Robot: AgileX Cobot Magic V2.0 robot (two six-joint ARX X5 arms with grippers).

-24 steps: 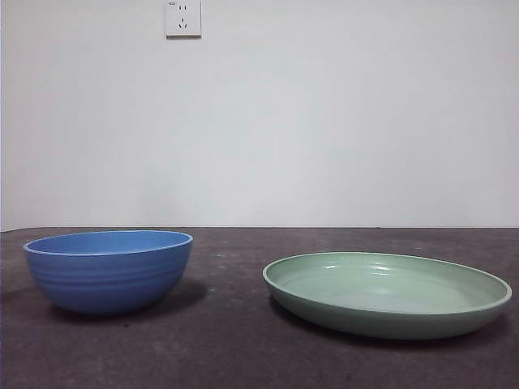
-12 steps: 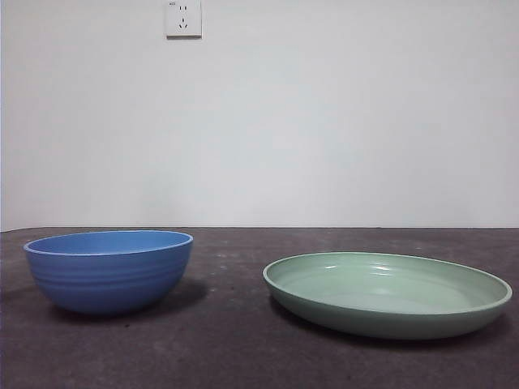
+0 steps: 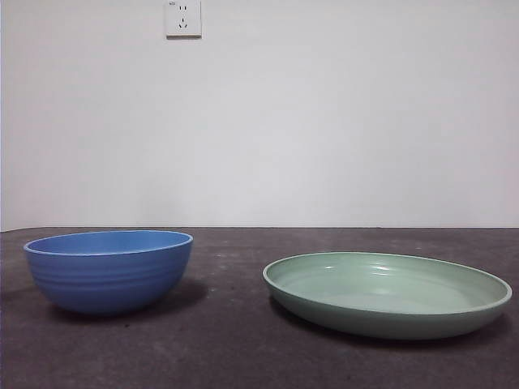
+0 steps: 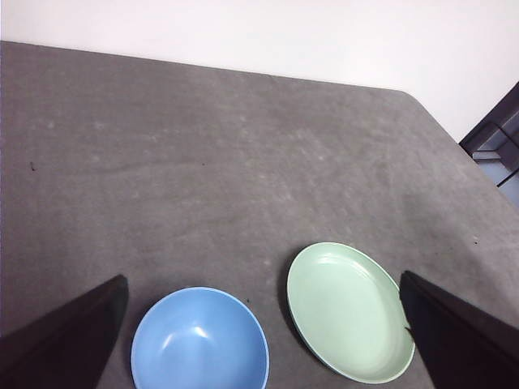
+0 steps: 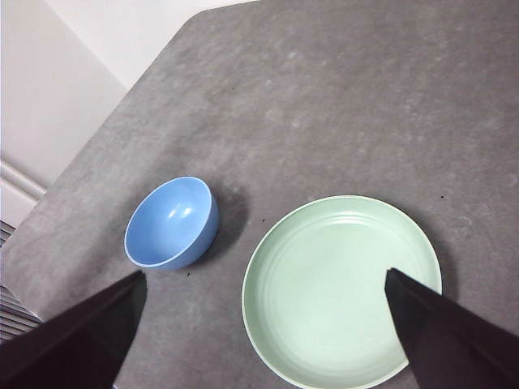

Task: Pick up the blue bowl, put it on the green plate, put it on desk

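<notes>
The left claw (image 4: 263,340) is spread wide and holds nothing. It hangs high over the desk (image 4: 203,162). Far below it, between its two black jaws, sit the blue bowl (image 4: 199,340) and the green plate (image 4: 350,311).

The right claw (image 5: 263,336) is spread wide too, and it is empty. It also hangs high up, over the green plate (image 5: 340,292). The blue bowl (image 5: 172,223) sits off to one side of it.

In the front view, no arm shows. The blue bowl (image 3: 109,271) stands upright on the desk (image 3: 227,324) on the left. The green plate (image 3: 387,293) lies flat on the right. The two are near each other but do not touch. Both are empty. A white wall socket (image 3: 183,18) is high on the wall behind.
</notes>
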